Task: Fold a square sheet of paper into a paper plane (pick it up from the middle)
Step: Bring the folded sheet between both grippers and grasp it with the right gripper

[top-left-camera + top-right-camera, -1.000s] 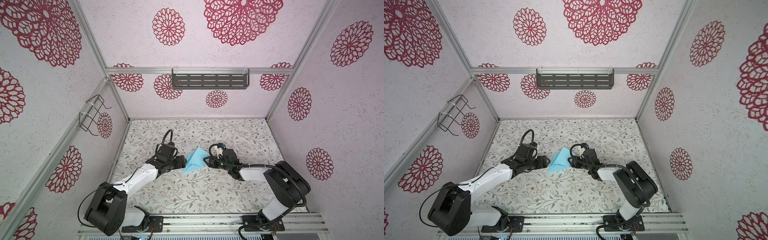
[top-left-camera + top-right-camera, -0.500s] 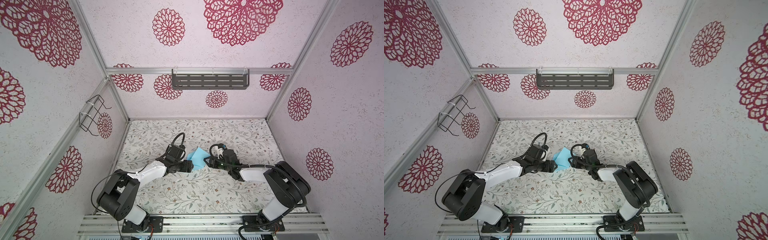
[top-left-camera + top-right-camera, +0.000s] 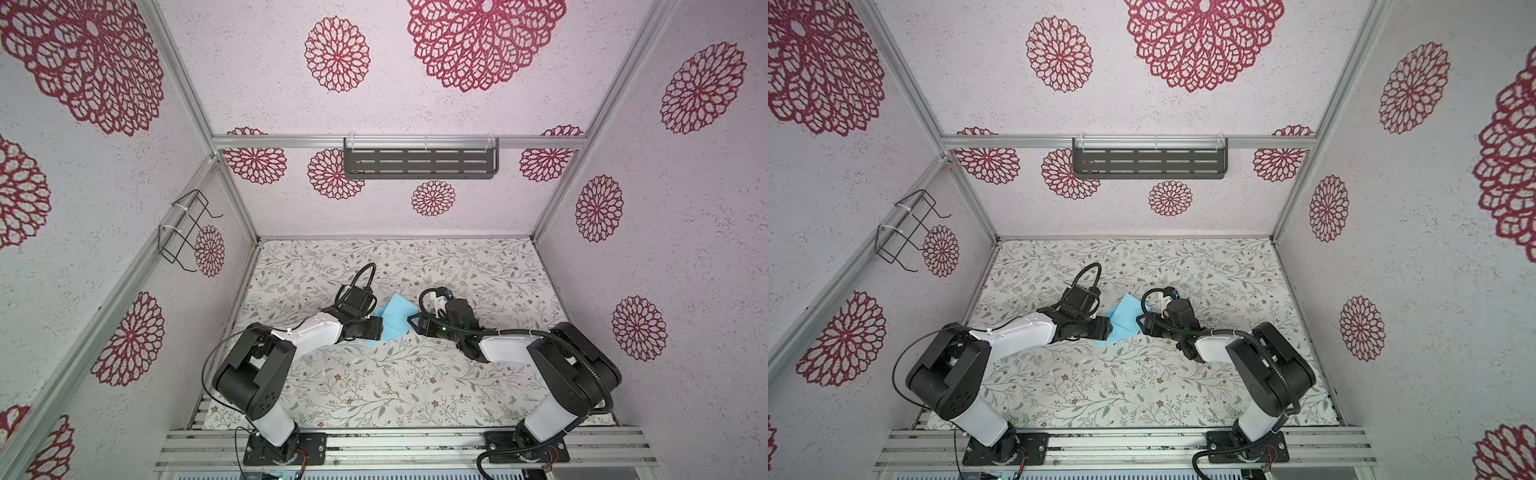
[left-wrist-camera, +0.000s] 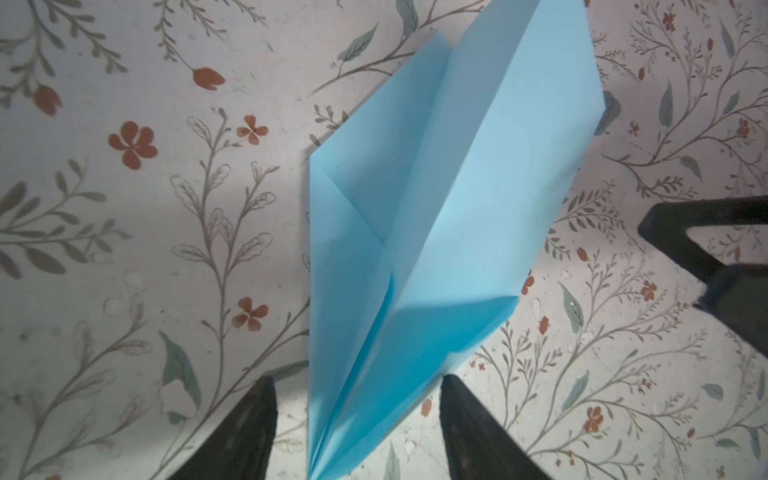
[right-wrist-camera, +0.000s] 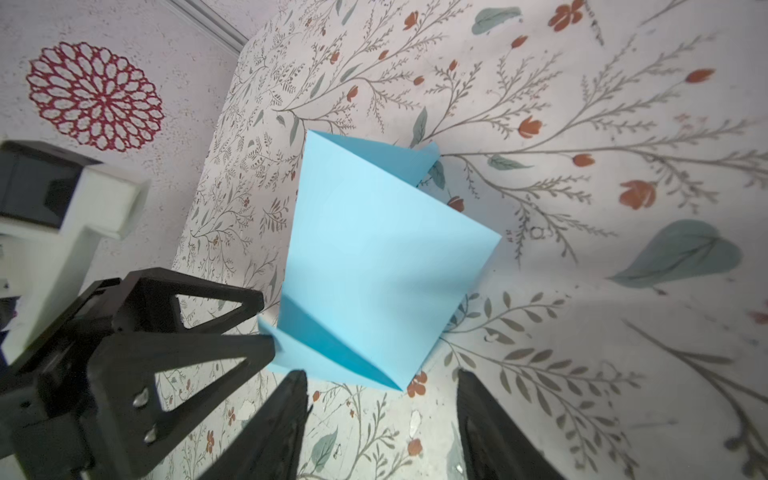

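Observation:
The light-blue square sheet of paper (image 3: 395, 318) (image 3: 1123, 318) lies partly folded on the floral table between both grippers. Its creases give it a pointed end and two raised flaps (image 4: 436, 199) (image 5: 374, 249). My left gripper (image 3: 376, 328) (image 3: 1106, 328) (image 4: 357, 380) is open, and the paper's pointed end lies between its fingers without being pinched. My right gripper (image 3: 415, 322) (image 3: 1142, 322) (image 5: 381, 374) is open too, with a corner of the paper just ahead of its tips. The left gripper (image 5: 266, 322) also shows in the right wrist view, beside the paper. No paper plane is in view.
A dark slotted shelf (image 3: 419, 162) hangs on the back wall. A wire basket (image 3: 187, 228) is fixed to the left wall. Patterned walls close in the table on three sides. An aluminium rail (image 3: 395, 449) carries both arm bases at the front edge.
The left arm has swung in to the right, so its gripper now straddles the paper's left end. The paper has stayed in place on the table. The right arm has stayed put.

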You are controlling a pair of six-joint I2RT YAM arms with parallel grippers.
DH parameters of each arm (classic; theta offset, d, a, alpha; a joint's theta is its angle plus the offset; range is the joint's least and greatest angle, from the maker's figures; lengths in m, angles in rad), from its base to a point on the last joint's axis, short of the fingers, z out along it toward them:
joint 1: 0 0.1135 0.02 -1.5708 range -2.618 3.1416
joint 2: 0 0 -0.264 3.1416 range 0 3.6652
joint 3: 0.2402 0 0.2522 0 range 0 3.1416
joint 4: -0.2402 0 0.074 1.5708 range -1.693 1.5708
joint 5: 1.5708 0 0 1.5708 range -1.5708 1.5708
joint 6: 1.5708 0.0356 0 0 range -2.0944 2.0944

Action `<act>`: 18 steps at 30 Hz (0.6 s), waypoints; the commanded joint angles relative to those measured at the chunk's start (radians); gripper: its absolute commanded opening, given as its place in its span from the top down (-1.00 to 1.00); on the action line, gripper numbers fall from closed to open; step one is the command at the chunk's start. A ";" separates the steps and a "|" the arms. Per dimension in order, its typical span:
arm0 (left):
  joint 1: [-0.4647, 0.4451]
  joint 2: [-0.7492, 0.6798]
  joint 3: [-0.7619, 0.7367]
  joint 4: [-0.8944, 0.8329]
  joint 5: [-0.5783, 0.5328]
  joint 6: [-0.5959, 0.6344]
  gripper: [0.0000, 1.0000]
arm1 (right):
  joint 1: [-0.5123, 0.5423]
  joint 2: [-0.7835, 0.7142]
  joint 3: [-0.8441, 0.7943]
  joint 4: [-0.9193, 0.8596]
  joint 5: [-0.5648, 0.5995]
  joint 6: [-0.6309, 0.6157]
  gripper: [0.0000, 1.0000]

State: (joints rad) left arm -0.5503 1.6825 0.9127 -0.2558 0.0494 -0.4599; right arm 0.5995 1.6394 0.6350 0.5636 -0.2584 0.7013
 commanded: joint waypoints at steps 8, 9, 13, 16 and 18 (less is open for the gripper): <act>0.035 0.081 0.039 -0.023 -0.069 -0.066 0.12 | 0.008 -0.035 0.015 -0.003 -0.006 0.021 -0.20; 0.036 0.087 0.044 -0.032 -0.075 -0.070 0.16 | 0.008 -0.033 0.018 -0.007 -0.009 0.025 -0.20; 0.038 0.101 0.051 -0.046 -0.072 -0.082 0.32 | 0.012 -0.011 0.050 -0.052 -0.031 0.063 -0.19; 0.038 0.109 0.056 -0.059 -0.071 -0.088 0.46 | 0.016 0.025 0.081 -0.075 -0.059 0.119 -0.17; 0.038 0.117 0.062 -0.067 -0.070 -0.090 0.52 | 0.019 0.054 0.103 -0.079 -0.082 0.163 -0.14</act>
State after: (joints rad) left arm -0.5179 1.7733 0.9550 -0.2935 -0.0116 -0.5430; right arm 0.6083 1.6680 0.6926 0.4984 -0.2951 0.7883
